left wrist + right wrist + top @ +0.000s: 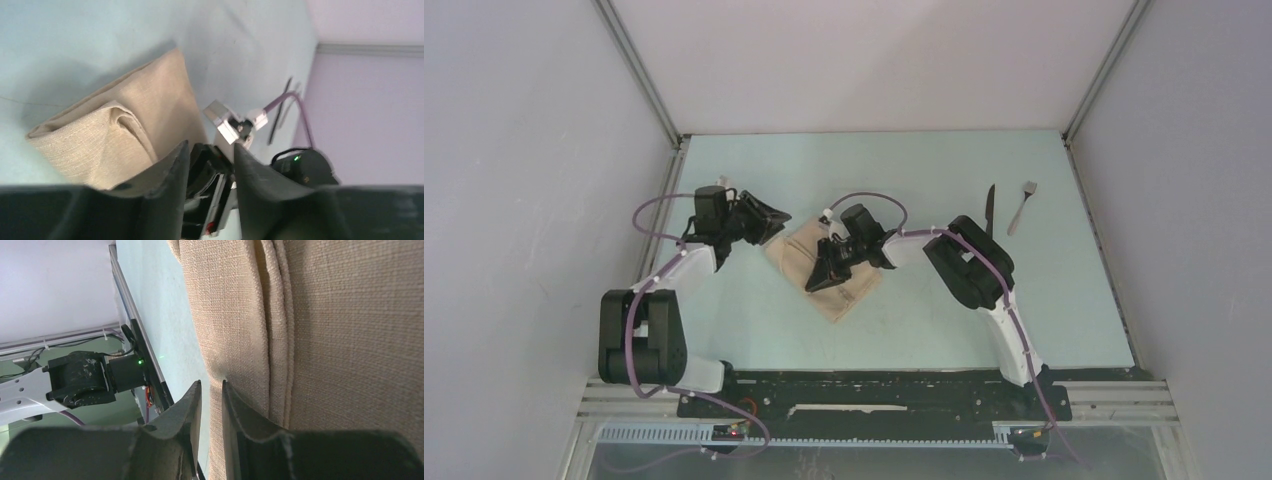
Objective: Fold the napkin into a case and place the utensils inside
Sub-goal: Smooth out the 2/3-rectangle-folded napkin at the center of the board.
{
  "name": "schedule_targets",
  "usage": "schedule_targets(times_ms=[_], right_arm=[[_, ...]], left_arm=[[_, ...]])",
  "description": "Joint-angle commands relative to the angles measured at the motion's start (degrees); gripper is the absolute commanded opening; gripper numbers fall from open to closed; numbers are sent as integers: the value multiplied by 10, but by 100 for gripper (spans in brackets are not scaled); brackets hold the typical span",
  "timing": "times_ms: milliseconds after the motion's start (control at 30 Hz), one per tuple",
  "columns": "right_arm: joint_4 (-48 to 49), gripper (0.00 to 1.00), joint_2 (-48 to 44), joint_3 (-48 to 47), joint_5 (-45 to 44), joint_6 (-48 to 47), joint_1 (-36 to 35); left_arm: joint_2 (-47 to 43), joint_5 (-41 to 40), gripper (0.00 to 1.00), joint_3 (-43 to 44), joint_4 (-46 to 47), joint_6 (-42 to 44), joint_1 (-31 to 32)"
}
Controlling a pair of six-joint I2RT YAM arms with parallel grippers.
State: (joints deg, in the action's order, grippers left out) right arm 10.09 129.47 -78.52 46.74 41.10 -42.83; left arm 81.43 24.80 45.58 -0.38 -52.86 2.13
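The beige-tan napkin (829, 272) lies folded into a thick oblong in the middle of the table. It fills the right half of the right wrist view (310, 340), and its folded layers show in the left wrist view (115, 125). My right gripper (827, 272) points down at its near-left edge. Its jaws (211, 390) are nearly closed, with the napkin's edge between them. My left gripper (772, 222) hovers open and empty at the napkin's far-left corner (210, 152). The black knife (990, 210) and the grey fork (1021, 207) lie side by side at the far right, apart from both grippers.
Grey walls with metal posts enclose the light green table (904, 170) on three sides. The arm bases and a black rail (874, 385) run along the near edge. The knife shows as a thin dark line in the left wrist view (280, 110).
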Motion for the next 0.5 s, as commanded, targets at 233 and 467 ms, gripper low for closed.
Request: schedule_targets(times_ms=[233,467], right_arm=[[-11,25,1,-15,-5,-20,8],[-56,29,-6,-41,-5,-52,4]], left_arm=[[94,49,0,-46,114,-46,-44],[174,44,0,-42,151,-60,-47]])
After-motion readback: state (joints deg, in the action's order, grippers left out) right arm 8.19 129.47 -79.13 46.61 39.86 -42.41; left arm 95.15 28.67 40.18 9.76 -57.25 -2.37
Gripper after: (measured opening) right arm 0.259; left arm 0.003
